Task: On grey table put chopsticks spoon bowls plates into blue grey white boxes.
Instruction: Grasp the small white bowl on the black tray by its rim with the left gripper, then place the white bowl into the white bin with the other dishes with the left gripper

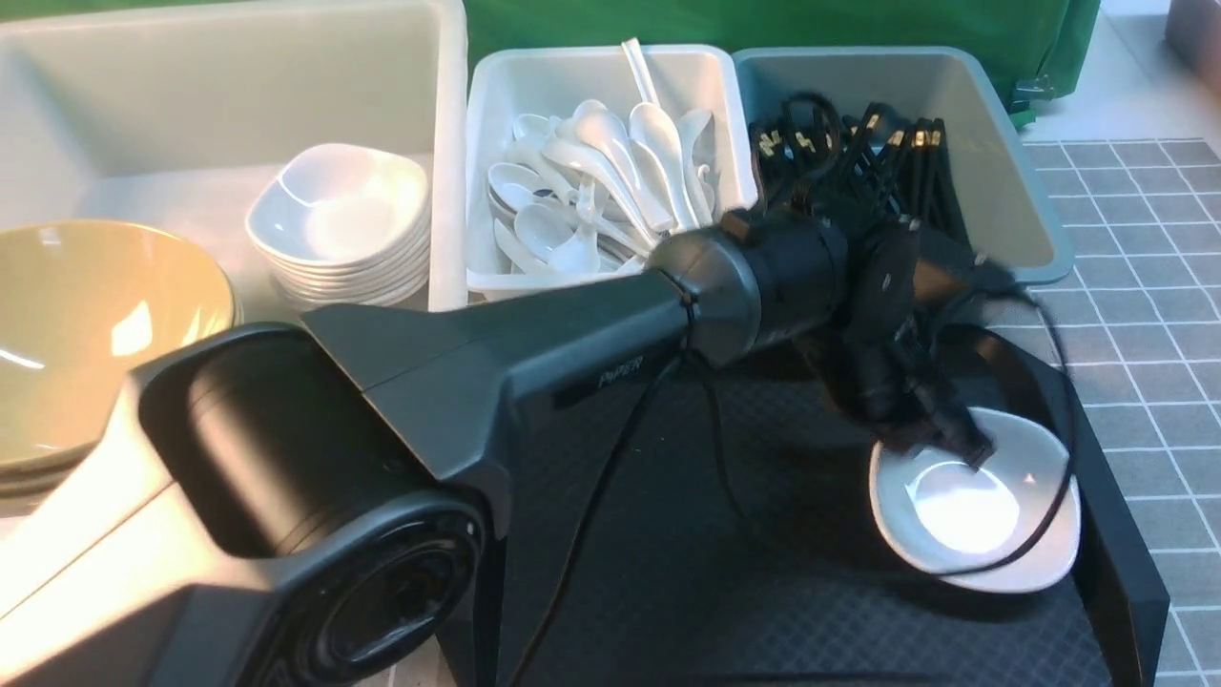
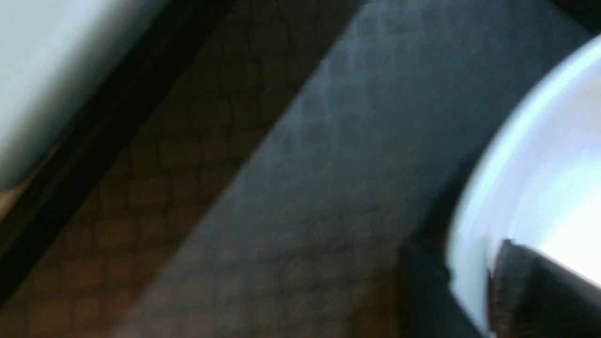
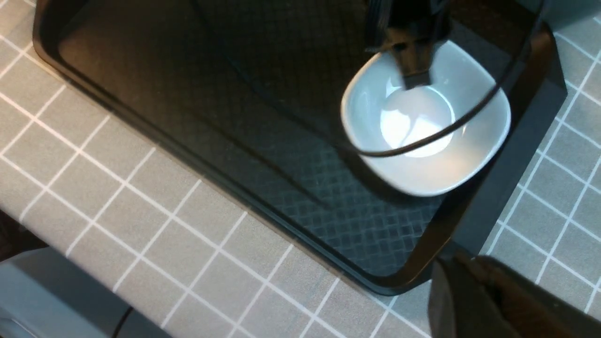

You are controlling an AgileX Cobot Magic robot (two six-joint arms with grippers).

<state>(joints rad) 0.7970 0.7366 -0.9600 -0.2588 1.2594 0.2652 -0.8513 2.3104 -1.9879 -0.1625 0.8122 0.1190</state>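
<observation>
One left end effector pinches the plate by its upper rim, lower right of frame, on black tray. Risk: thin glossy edge slips, or dangling cable drags it. Right end effector pressed together.

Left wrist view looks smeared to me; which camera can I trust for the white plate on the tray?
Left wrist view: heavy motion blur, only the plate and dark tray readable. Front view: boxes sharp, left end effector blurred, glare at the plate's centre. Right wrist view: clearest on the plate, though glare washes its middle.
</observation>
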